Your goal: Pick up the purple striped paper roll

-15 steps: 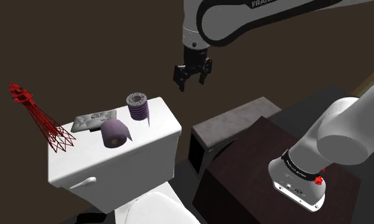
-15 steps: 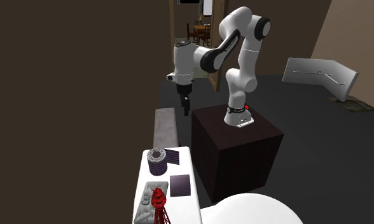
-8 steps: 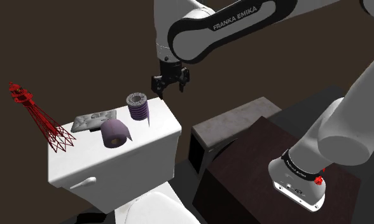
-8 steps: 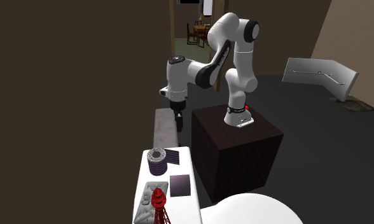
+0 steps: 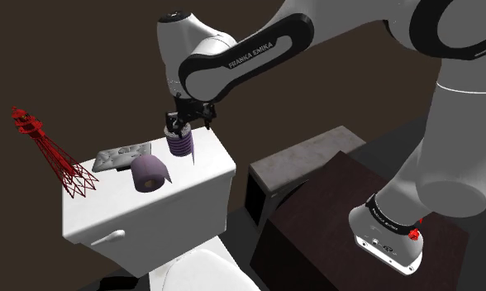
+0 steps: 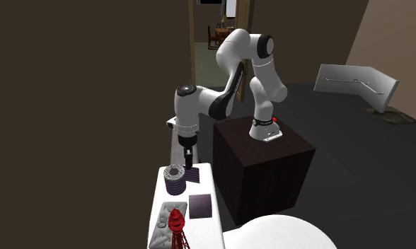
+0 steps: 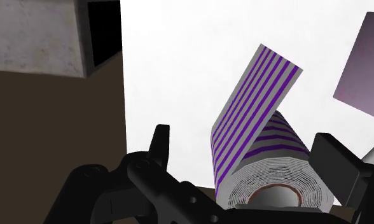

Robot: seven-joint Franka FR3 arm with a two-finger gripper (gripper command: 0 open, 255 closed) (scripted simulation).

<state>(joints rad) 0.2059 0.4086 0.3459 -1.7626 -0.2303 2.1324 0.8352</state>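
Purple-striped paper roll (image 5: pixel 181 143) upright on end, axis vertical, pincer (image 5: pixel 182 127) directly above

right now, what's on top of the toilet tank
A purple striped roll standing on end, a plain purple roll lying, a grey tray and a red wire tower. The lid beneath them is only partly covered.

1. The paper roll (image 5: pixel 181 140) is white with purple stripes round its side and a dark hollow core.
2. It stands upright on end, its loose sheet (image 7: pixel 256 95) lying out beside it.
3. It sits near the far corner of the white tank lid (image 5: pixel 207 163), at the shoulder view's right.
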